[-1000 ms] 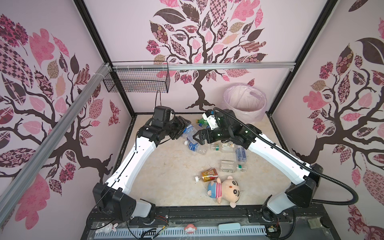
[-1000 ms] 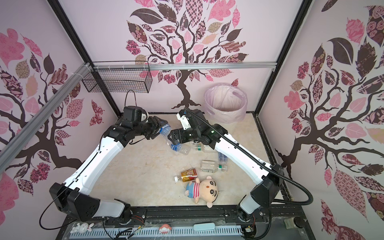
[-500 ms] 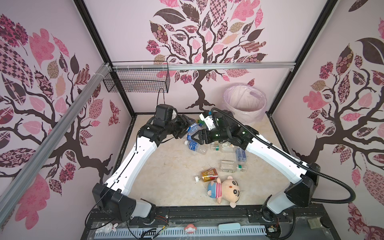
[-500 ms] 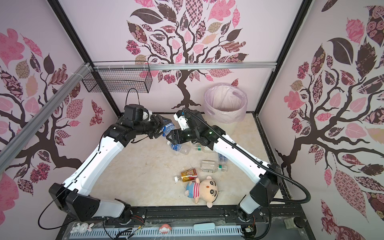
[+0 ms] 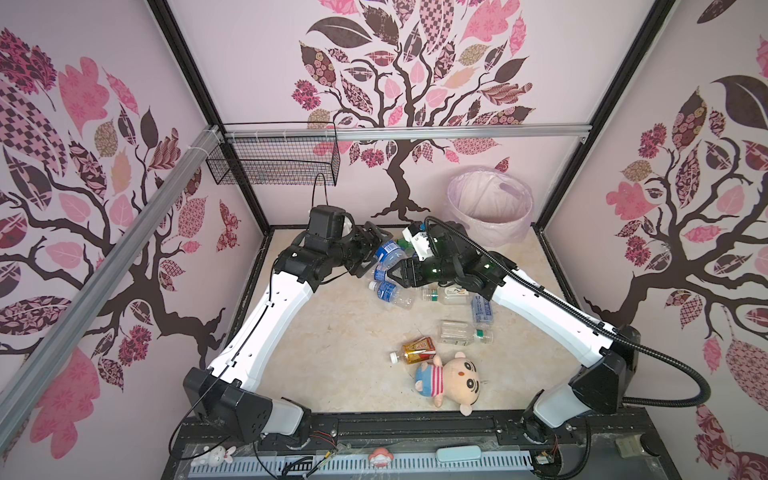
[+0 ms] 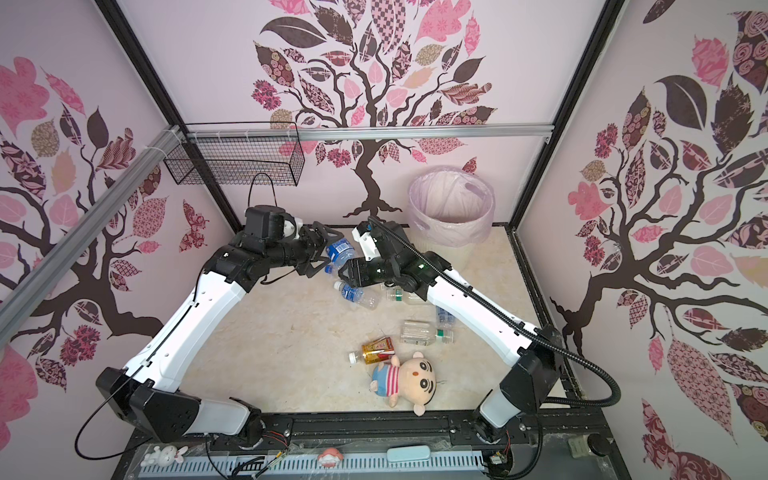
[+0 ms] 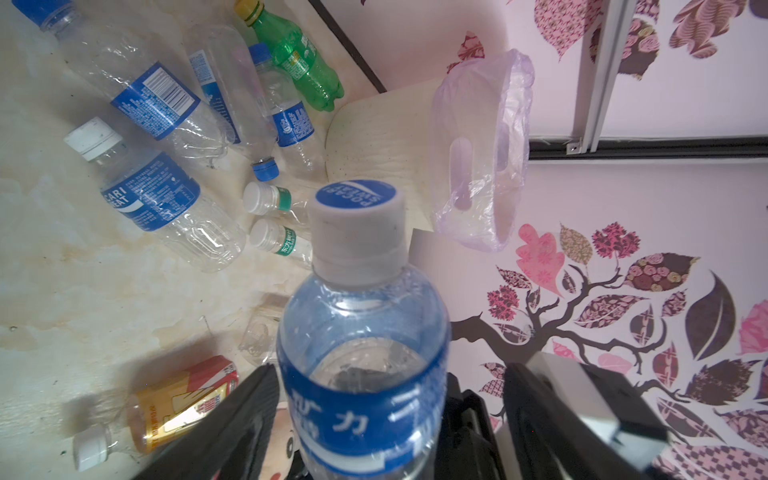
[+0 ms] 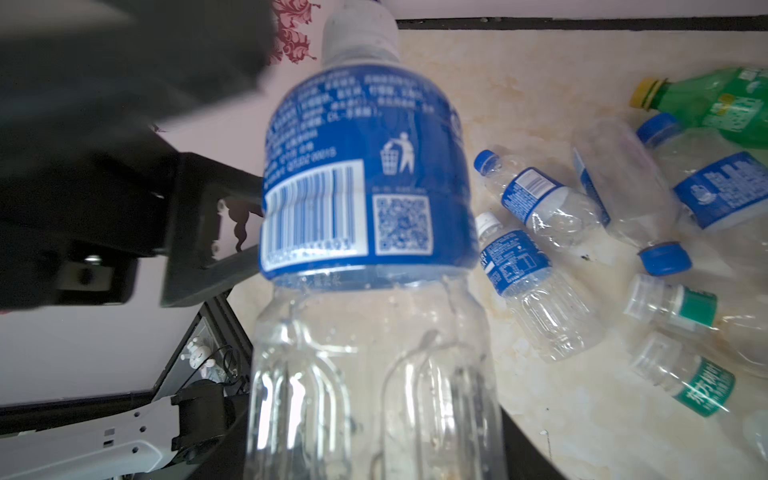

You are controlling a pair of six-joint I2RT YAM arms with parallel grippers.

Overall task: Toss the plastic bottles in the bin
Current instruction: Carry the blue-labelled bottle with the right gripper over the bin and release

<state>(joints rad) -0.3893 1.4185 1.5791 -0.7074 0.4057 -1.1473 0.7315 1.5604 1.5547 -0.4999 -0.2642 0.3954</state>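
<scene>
The bottle (image 5: 386, 252) hung in the air near the bin (image 5: 494, 230), not in it. The right gripper (image 5: 400, 271) squeezed its bottom end. The left gripper (image 5: 371, 252) had its jaws wide apart around the label, not pinching. More bottles (image 5: 391, 291) lay on the floor (image 5: 332, 374).

Bottle (image 7: 361, 353) clear, blue label, white cap; bin (image 5: 490, 230) liner pale pink; doll (image 5: 446, 378) shirt pink-white striped.
</scene>
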